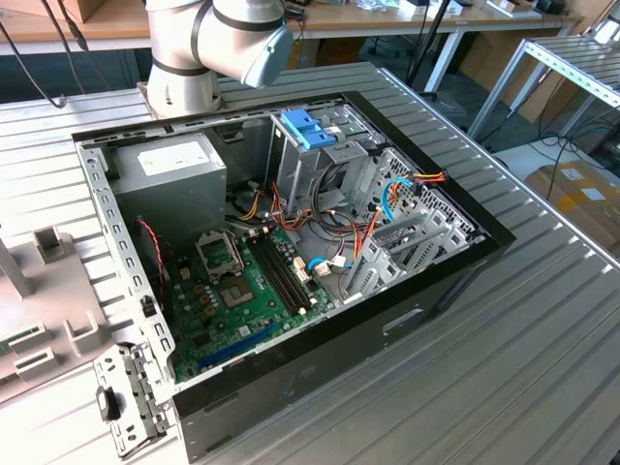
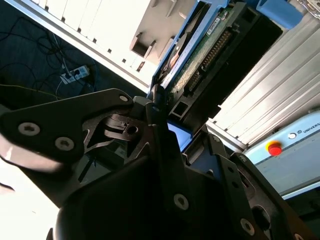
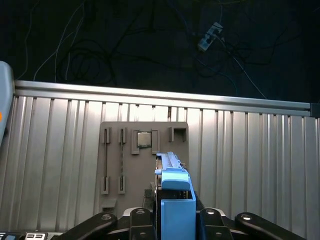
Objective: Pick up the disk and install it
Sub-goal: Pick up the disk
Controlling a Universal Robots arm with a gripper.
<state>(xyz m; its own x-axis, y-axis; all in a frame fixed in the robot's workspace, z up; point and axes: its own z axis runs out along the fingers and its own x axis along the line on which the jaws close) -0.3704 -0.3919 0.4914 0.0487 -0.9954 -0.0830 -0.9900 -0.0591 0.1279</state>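
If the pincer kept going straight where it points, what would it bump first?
Probably the grey holder plate lying on the ribbed metal table: the disk clamped in the pincer sticks out toward it. Depth is hard to judge here.

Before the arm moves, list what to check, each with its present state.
1. Jaws clamped on the disk: ok.
2. Its blue rail in place: ok.
3. The disk lifted off the grey fixture plate: ok.
4. The computer case open: ok.
5. The disk over the case: not ok; the plate lies beneath it.
6. A free slot in the drive cage: cannot tell; a blue bracket sits on top.
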